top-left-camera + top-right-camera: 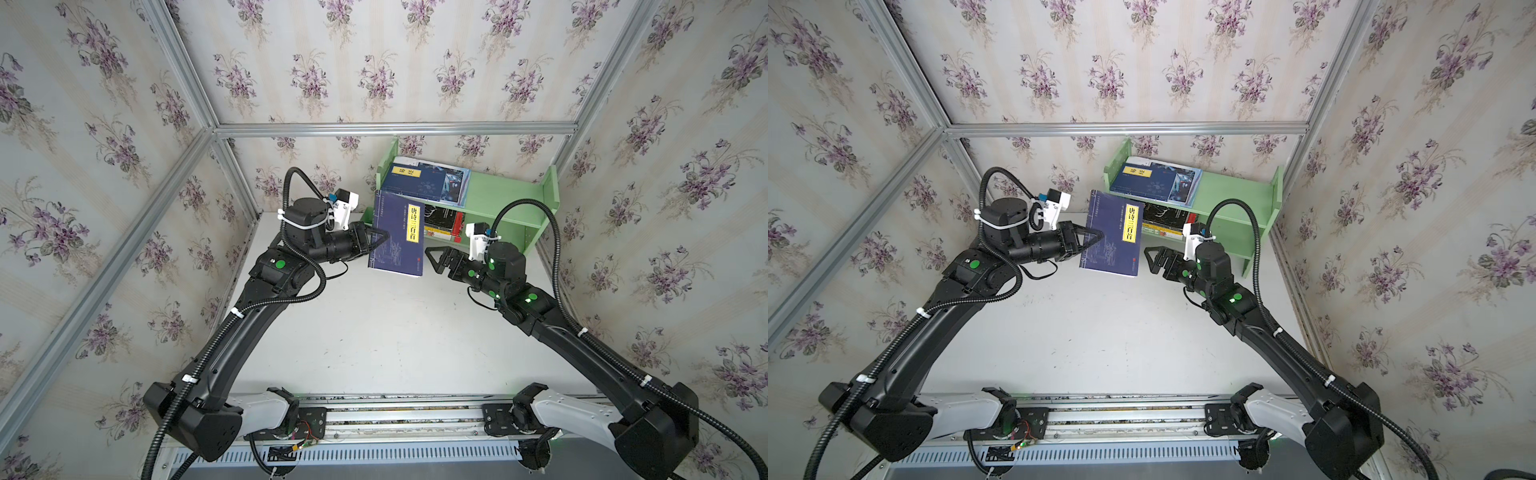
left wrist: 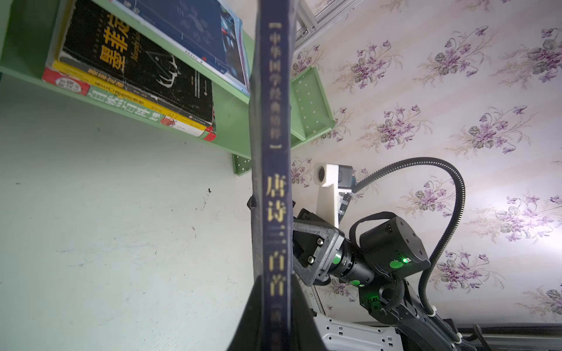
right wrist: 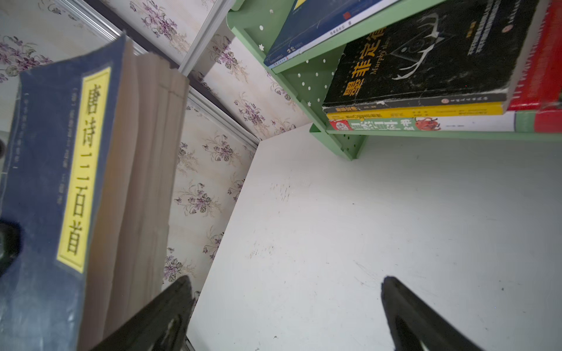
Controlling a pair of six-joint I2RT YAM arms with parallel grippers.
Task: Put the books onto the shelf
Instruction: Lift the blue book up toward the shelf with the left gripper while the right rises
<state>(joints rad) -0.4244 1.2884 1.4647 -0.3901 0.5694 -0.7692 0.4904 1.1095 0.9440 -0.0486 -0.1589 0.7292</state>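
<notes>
Top views: left gripper (image 1: 384,237) is clamped on the spine edge of a navy book (image 1: 397,235) with a yellow label. The book is up off the table (image 1: 395,332), cover facing the camera, in front of the left end of the shelf (image 1: 503,195). Right gripper (image 1: 429,253) sits just beside the book's free edge, holding nothing. The shelf stands at the back right of the table. On its upper tier a second navy book (image 1: 415,180) lies flat on a white-blue book (image 1: 455,183). The rest of that tier is bare. The layout is the same in both top views: held book (image 1: 1113,232), left gripper (image 1: 1098,239), right gripper (image 1: 1148,255).

Left wrist: the spine of the navy book (image 2: 273,182) runs straight up between the two fingers (image 2: 252,319), pinched tight. On the lower tier is a flat stack of three: black book (image 2: 137,60) on top, yellow book (image 2: 127,91) under it, green book (image 2: 121,104) with a red band at the bottom. The right gripper's body shows just behind the held book.

Right wrist: fingers (image 3: 170,310) are spread wide with only table between them. The navy book's cover and page edge (image 3: 60,182) are right next to one finger, outside the gap. Can't tell if they touch.
</notes>
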